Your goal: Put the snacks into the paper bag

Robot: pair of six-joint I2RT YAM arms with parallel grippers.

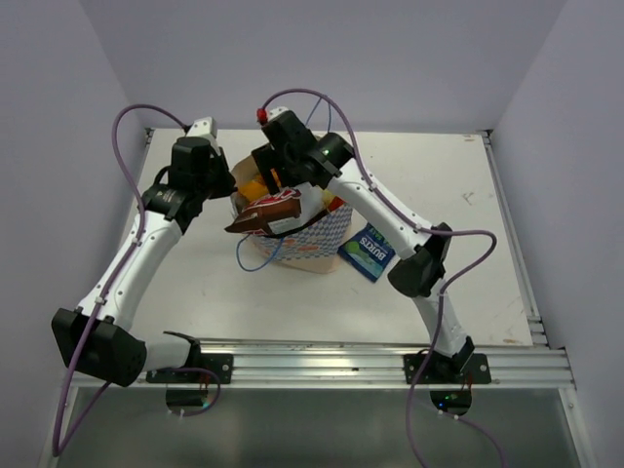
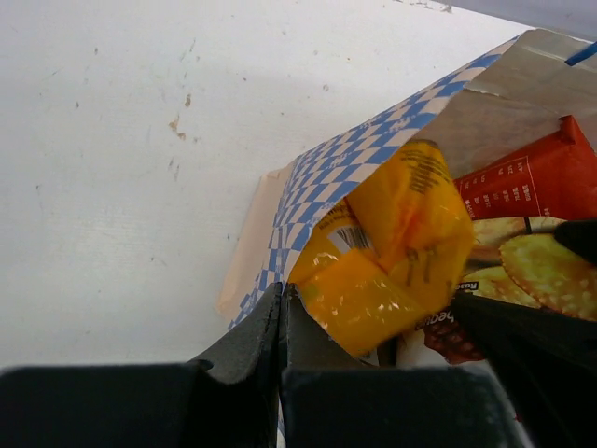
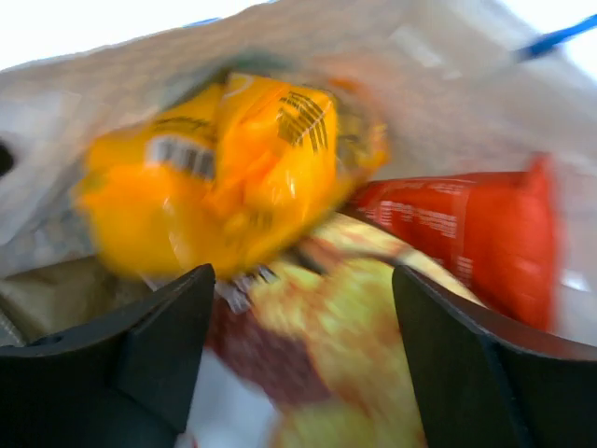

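The paper bag (image 1: 304,244) stands mid-table, its checkered wall in the left wrist view (image 2: 326,177). My left gripper (image 2: 282,301) is shut on the bag's near left rim (image 1: 234,191). My right gripper (image 1: 277,191) hangs open and empty over the bag's mouth (image 3: 303,317). Inside lie the small orange packet (image 2: 392,243) (image 3: 224,168), the red chip bag (image 2: 532,177) (image 3: 457,224) and the brown-and-maroon bag (image 3: 345,345), whose end sticks out over the rim (image 1: 261,218). The small dark blue packet (image 1: 368,252) lies on the table just right of the bag. The brown-and-light-blue bag is hidden.
The white table (image 1: 439,175) has a raised rail along its right side (image 1: 512,234) and a metal rail at its near edge (image 1: 322,356). Grey walls close in at the back and sides. The bag's blue cord handle (image 1: 255,261) hangs down at its front.
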